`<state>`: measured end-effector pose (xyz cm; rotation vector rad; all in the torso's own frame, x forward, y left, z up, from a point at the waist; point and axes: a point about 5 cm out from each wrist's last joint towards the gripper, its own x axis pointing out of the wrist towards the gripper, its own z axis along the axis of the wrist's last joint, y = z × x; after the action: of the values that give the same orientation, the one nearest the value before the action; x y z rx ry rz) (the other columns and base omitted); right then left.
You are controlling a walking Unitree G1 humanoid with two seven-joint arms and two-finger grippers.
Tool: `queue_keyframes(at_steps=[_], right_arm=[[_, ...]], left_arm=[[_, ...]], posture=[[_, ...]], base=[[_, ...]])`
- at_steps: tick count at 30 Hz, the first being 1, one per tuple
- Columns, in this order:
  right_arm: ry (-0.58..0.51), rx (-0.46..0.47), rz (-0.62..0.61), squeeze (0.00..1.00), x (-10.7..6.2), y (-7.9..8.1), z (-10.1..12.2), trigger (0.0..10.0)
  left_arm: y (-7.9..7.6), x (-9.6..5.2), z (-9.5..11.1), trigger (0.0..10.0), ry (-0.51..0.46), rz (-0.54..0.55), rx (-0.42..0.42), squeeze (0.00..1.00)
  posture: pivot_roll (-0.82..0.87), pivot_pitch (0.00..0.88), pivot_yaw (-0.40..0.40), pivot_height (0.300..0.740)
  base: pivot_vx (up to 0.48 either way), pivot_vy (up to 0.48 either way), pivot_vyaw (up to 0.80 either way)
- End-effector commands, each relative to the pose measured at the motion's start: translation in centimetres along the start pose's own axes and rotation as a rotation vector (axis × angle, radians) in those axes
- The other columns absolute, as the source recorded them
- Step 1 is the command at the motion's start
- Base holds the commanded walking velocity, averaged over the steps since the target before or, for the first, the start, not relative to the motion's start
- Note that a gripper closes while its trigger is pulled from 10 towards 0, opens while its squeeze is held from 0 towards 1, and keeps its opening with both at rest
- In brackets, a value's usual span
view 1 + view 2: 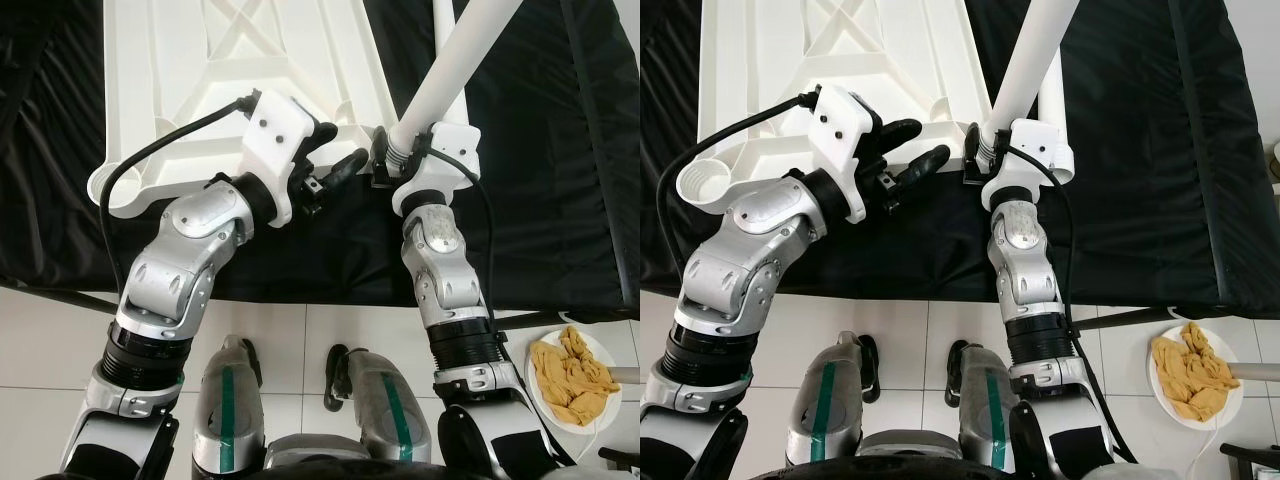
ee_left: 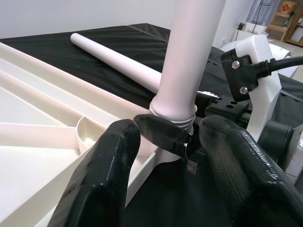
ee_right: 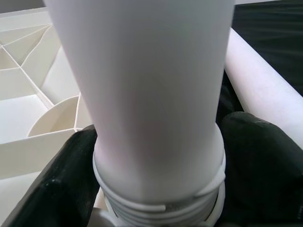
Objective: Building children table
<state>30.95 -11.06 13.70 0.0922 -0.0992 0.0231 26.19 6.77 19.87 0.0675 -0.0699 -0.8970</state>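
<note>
The white tabletop [image 1: 230, 60] lies upside down on a black cloth. My right gripper [image 1: 385, 160] is shut on the threaded lower end of a white table leg [image 1: 450, 70], which stands tilted over the tabletop's near right corner. In the right wrist view both black fingers [image 3: 61, 184] press against the leg [image 3: 147, 94] just above its thread. My left gripper [image 1: 335, 165] is open, close beside that corner, its fingers pointing at the leg's base [image 2: 175, 113] without touching it. A round socket [image 2: 90, 132] shows in the tabletop next to the leg's end.
A second white leg [image 2: 113, 59] lies loose on the cloth behind the held one. Another open corner socket [image 1: 702, 185] sits at the tabletop's near left. On the tiled floor at my right is a white plate [image 1: 600, 350] with a yellow cloth [image 1: 572, 378].
</note>
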Motion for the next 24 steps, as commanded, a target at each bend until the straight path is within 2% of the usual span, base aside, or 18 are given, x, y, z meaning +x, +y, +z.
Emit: queue_keyframes(at_steps=[1,8,9,17,24], right_arm=[[0.024,0.009,-0.004,1.0,-0.3,-0.4,-0.8,10.0],[-0.026,0.02,0.085,1.0,0.0,-1.5,0.2,10.0],[-0.042,0.028,0.161,0.0,-0.1,-1.7,0.6,10.0],[-0.075,-0.026,0.225,0.0,0.1,-2.8,1.3,10.0],[-0.099,-0.034,0.306,0.0,0.2,-3.9,2.2,10.0]], left_arm=[[-0.5,0.1,0.2,10.0,-0.004,-0.012,0.008,0.0],[-0.6,0.2,0.2,10.0,-0.006,-0.019,0.006,0.0],[-0.9,0.2,0.0,10.0,-0.001,-0.033,0.001,0.0],[-1.9,0.4,-1.4,10.0,0.044,-0.082,-0.009,0.0],[-2.3,0.4,-1.9,10.0,0.067,-0.103,-0.007,0.0]], posture=[[0.09,0.099,-0.059,0.74],[0.09,0.09,-0.06,0.74],[0.08,0.085,-0.06,0.74],[0.08,0.074,-0.061,0.74],[0.08,0.068,-0.055,0.74]], base=[[0.0,0.0,0.0],[0.0,0.0,0.0],[0.0,0.0,0.0],[0.0,0.0,0.0],[0.0,0.0,0.0]])
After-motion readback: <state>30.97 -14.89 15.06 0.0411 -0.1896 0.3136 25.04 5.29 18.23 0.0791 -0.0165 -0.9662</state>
